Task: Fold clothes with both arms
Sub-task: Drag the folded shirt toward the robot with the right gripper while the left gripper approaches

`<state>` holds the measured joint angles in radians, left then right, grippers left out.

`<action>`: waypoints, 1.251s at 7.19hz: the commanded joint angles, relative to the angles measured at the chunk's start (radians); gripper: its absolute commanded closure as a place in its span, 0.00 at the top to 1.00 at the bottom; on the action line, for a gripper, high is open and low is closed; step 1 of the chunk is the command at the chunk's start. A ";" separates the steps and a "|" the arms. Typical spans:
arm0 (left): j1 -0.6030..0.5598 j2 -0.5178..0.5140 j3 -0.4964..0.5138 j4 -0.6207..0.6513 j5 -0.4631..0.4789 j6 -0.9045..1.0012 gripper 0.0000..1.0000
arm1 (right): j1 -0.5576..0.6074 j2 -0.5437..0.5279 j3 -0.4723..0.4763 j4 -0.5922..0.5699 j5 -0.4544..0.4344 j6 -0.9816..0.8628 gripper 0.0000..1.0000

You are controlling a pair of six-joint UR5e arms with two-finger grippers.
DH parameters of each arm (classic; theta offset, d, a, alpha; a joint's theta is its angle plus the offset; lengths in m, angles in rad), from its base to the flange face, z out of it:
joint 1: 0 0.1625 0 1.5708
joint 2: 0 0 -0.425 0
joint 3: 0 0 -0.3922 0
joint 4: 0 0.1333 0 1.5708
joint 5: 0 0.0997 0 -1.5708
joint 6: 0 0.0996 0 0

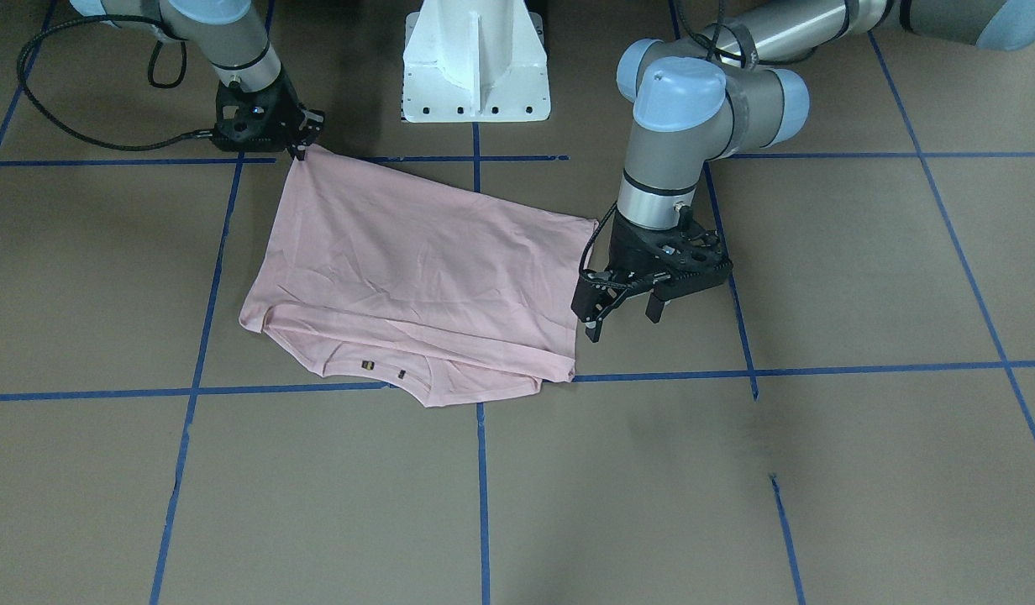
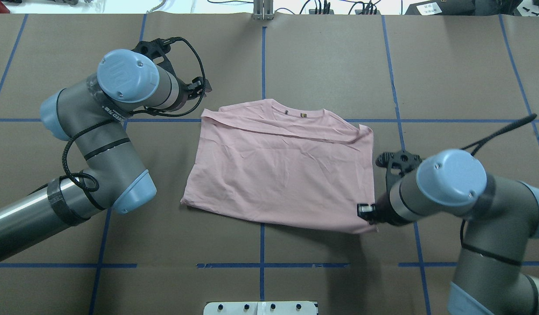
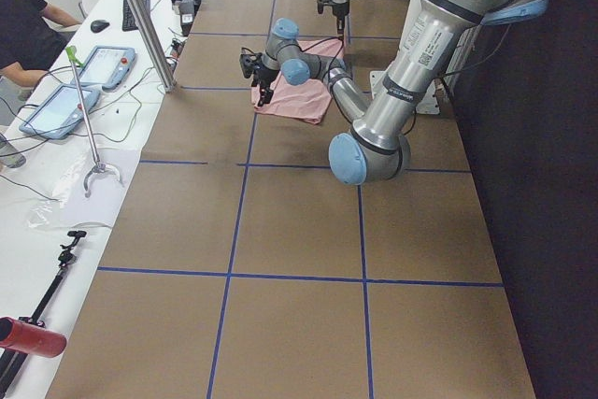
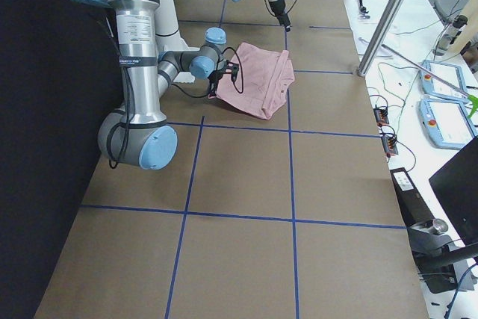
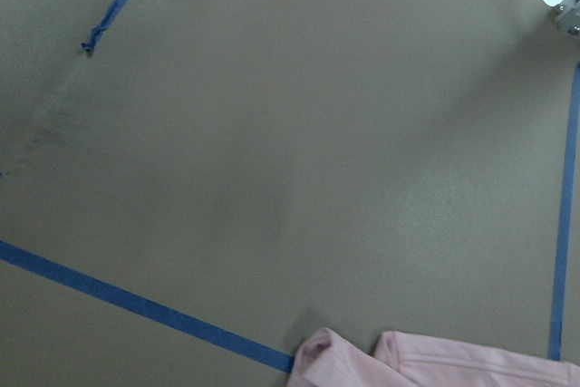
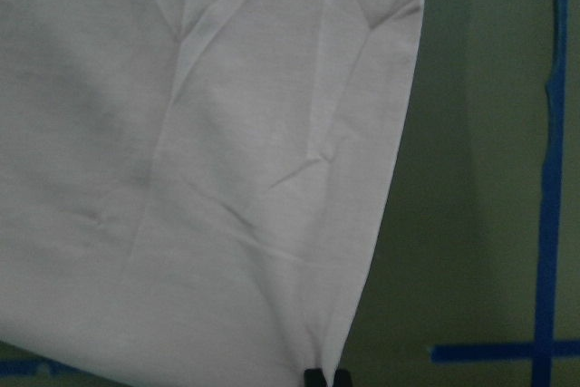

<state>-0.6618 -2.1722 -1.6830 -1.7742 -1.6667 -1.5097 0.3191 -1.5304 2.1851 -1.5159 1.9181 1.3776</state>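
Overhead exterior shows the pink T-shirt (image 2: 278,175) lying flat about midway between the two ends of the table (image 2: 339,57). It sits roughly halfway from the robot's edge to the far edge, plain side up and askew to the blue tape lines (image 2: 263,65). A first fold appears to be done: a layer covers the body, and its edge stops just short of the collar (image 2: 295,114), which points toward the far edge. The right gripper (image 1: 303,144) has its fingers pinched together on the shirt's corner nearest the robot's edge, on the robot's right. The left gripper (image 1: 622,323) hovers just beside the shirt's opposite side, fingers spread wide with nothing between them. The cloth is a broad, creased rectangle, so the task looks about half finished. At least one further fold, probably side to side, and some smoothing seem to be left.
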 commanded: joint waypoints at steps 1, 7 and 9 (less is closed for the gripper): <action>0.034 0.000 -0.075 0.079 0.001 -0.001 1.00 | -0.136 -0.083 0.042 -0.009 0.010 0.064 0.00; 0.282 0.083 -0.167 0.178 -0.005 -0.362 1.00 | -0.027 0.082 0.051 0.002 -0.110 0.242 1.00; 0.375 0.088 -0.164 0.188 0.001 -0.466 1.00 | 0.020 0.105 0.050 0.002 -0.113 0.242 1.00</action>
<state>-0.3439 -2.0888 -1.8460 -1.5989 -1.6688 -1.9160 0.3076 -1.4387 2.2360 -1.5142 1.8082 1.6209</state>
